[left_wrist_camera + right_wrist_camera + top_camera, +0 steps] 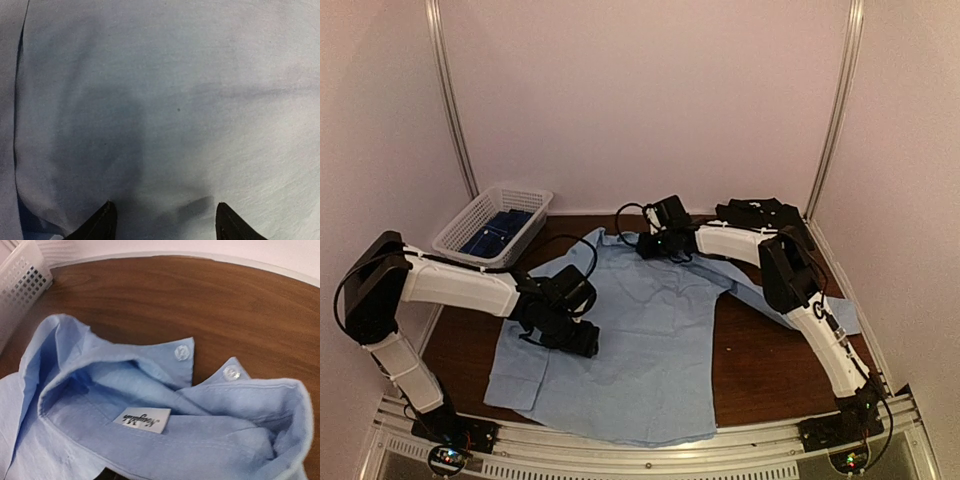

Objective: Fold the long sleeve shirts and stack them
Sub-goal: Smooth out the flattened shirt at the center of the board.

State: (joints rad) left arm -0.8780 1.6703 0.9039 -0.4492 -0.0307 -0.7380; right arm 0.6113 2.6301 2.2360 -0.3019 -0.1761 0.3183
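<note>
A light blue long sleeve shirt (650, 340) lies spread on the brown table, collar at the back. My left gripper (582, 345) hangs over the shirt's left half. In the left wrist view it is open (167, 212), its black fingertips (105, 222) just above smooth blue cloth (190, 100), holding nothing. My right gripper (648, 243) is at the collar. In the right wrist view the collar (165, 440), with a white label (142, 420), is raised and covers the fingers, which are part open and not gripping it. A folded black shirt (760, 212) lies at the back right.
A white mesh basket (525, 200) stands at the back left with a dark blue cloth (492, 232) in it; its wall also shows in the right wrist view (20, 285). Bare table (760, 370) shows right of the shirt. White walls enclose three sides.
</note>
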